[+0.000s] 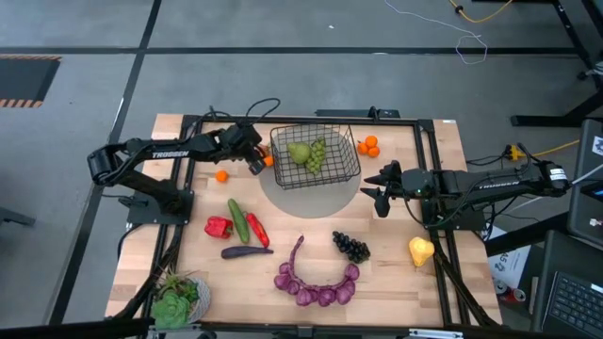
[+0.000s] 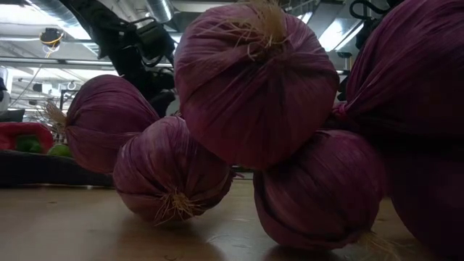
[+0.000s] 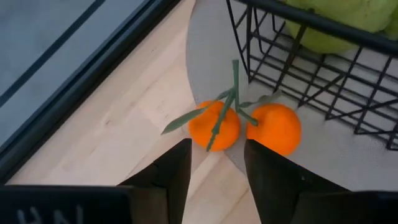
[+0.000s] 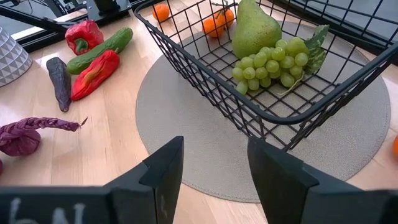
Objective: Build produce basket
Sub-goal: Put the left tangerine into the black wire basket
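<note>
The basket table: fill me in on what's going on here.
The left gripper hovers open over a pair of oranges lying just outside the basket, holding nothing. A green pear and green grapes are already inside. The right gripper waits beside the basket, also empty.

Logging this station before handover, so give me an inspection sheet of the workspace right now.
Surface: wooden table, round grey mat under basket.
Job's things: basket holds pear and green grapes; orange pair outside it; peppers, cucumber, aubergine, onion string, dark grapes, yellow pear on table.
Clutter: lettuce pot.
End effectors: left end effector open, empty, at the orange pair; right end effector empty, beside basket.
Cables: loose ones on floor.
Surroundings: grey floor, laptop and papers at the right.
</note>
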`<state>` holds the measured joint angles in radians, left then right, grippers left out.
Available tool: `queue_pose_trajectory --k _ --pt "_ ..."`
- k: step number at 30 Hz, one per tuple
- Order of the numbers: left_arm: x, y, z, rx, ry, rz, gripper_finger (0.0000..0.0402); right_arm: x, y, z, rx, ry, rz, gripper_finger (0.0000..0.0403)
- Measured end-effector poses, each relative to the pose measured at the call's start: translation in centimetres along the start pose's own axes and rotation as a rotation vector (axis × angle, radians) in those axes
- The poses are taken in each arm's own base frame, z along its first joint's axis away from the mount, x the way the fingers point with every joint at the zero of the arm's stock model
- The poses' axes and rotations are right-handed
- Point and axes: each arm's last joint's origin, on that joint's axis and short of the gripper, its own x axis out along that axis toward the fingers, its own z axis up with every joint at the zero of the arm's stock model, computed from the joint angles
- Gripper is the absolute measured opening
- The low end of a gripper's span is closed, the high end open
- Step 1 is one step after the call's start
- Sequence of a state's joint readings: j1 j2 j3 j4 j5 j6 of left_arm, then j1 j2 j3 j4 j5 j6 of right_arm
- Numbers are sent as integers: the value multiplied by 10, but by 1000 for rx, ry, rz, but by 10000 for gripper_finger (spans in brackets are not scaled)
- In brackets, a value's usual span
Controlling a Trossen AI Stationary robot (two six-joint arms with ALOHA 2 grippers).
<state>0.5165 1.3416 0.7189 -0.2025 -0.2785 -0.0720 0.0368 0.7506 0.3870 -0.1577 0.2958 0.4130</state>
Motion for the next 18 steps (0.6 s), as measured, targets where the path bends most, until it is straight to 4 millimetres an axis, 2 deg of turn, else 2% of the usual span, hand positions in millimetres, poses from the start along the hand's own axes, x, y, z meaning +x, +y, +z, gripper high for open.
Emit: queue_pose_trajectory --k 9,13,18 --pt "17 -12 -7 73 49 20 143 0 0 0 -3 1 0 181" --pt "17 -12 -3 49 -1 127 142 0 0 0 -3 1 0 181" --pt "18 -11 -2 100 -9 91 142 0 0 0 -3 1 0 181"
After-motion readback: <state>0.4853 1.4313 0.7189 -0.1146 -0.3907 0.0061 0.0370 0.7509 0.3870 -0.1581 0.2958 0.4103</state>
